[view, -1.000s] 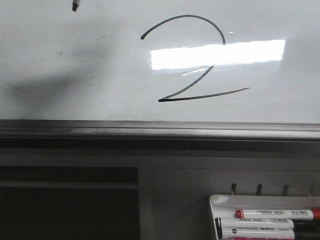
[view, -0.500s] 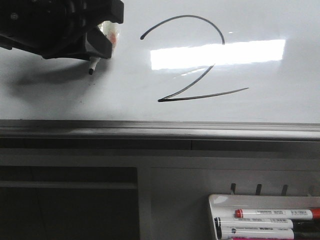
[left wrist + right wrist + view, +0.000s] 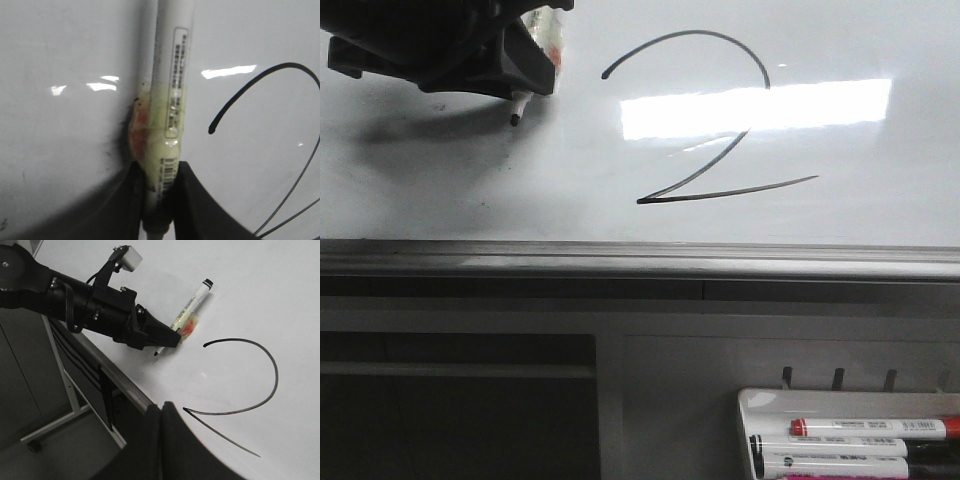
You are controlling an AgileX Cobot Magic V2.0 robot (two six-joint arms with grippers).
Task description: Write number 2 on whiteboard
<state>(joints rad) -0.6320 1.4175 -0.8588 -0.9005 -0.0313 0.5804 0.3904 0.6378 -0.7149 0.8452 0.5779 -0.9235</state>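
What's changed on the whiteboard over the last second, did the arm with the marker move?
Yes. The left gripper came into the front view at upper left, dropping from where only the tip of the marker showed, then shifted slightly right and up. It stays shut on the marker. The number 2, the whiteboard and the marker tray look unchanged.

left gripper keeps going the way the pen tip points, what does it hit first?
Most likely the bare whiteboard: the left gripper aims its marker tip at it, left of the number 2. Whether the tip already touches is unclear.
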